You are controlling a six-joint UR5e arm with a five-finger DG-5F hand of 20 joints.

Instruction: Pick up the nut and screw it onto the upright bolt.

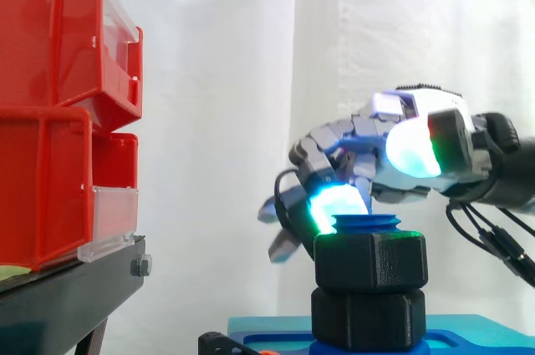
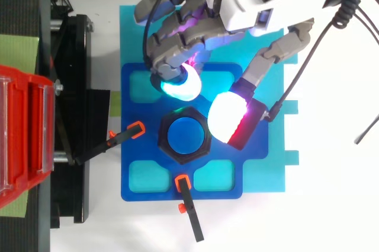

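Observation:
A blue upright bolt [image 1: 365, 223] stands on a blue base plate [image 2: 142, 175] and carries two black hex nuts. The upper nut [image 1: 370, 259] sits just below the bolt's top, right above the lower nut [image 1: 368, 317]. From above, the upper nut [image 2: 166, 145] rings the blue bolt end [image 2: 185, 135]. My hand [image 1: 359, 134] hovers over and behind the bolt, its fingers bent loosely. A cyan-green fingertip [image 2: 180, 84] is just beyond the nut's far edge. A white-red pad [image 2: 228, 117] hangs above its right side. Neither pad grips the nut.
Red bins [image 1: 50, 121] stand stacked on a black stand [image 1: 75, 288] at the left. Two orange-tipped black clamps [image 2: 133, 130] [image 2: 183, 184] hold the base plate, which lies on a cyan mat [image 2: 272, 74]. The arm comes in from the right.

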